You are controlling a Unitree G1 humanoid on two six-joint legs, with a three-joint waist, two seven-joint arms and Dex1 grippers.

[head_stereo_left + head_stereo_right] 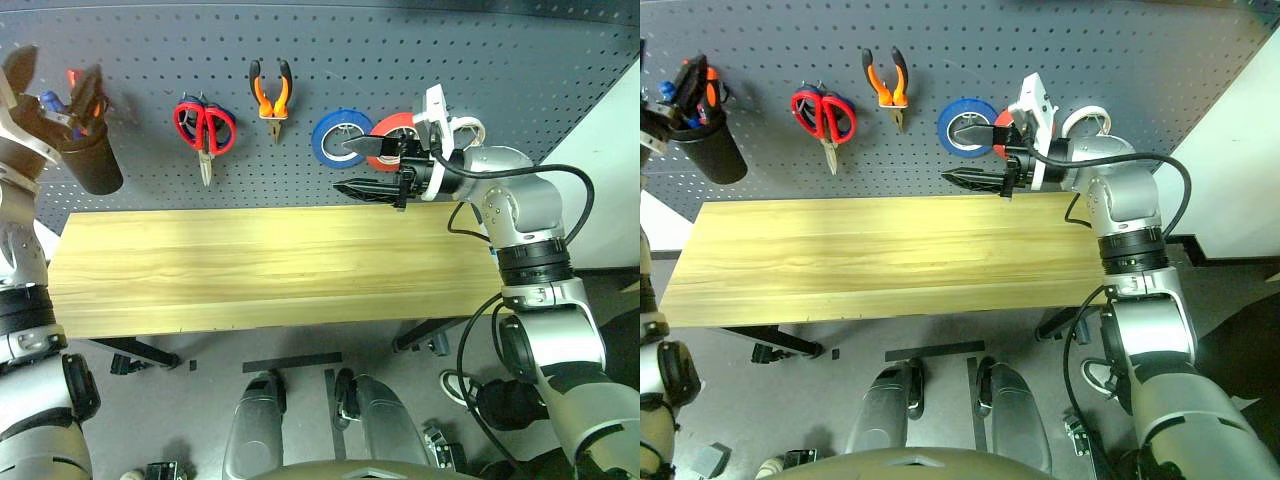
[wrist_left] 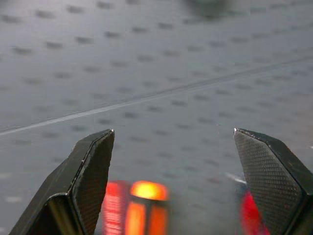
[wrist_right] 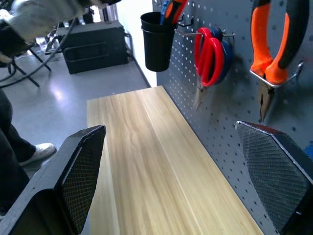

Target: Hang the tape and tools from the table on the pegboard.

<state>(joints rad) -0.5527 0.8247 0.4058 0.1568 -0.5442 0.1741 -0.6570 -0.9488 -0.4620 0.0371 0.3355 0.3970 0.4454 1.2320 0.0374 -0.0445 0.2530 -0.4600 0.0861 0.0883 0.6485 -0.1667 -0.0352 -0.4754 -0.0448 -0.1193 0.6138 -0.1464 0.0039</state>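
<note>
On the dark grey pegboard [image 1: 400, 50] hang the red-handled scissors [image 1: 205, 128], the orange-handled pliers [image 1: 272, 95] and, at the right, the white tape [image 1: 1088, 109], partly hidden behind my right wrist. The screwdriver [image 3: 176, 9] stands handle-up in a black cup [image 1: 92, 160] hooked at the board's left end. My left gripper [image 2: 173, 132] is open just above that cup, with the orange handle showing below its fingers. My right gripper [image 1: 345, 167] is open and empty, pointing left in front of the blue and red rolls. The wooden table [image 1: 270, 265] is bare.
A blue tape roll [image 1: 335, 140] and a red one [image 1: 395, 128] hang beside the white tape. Something blue [image 1: 50, 100] also sits in the cup. A person's leg and white shoe [image 3: 41, 152] stand past the table's left end, near a black case [image 3: 93, 44] on the floor.
</note>
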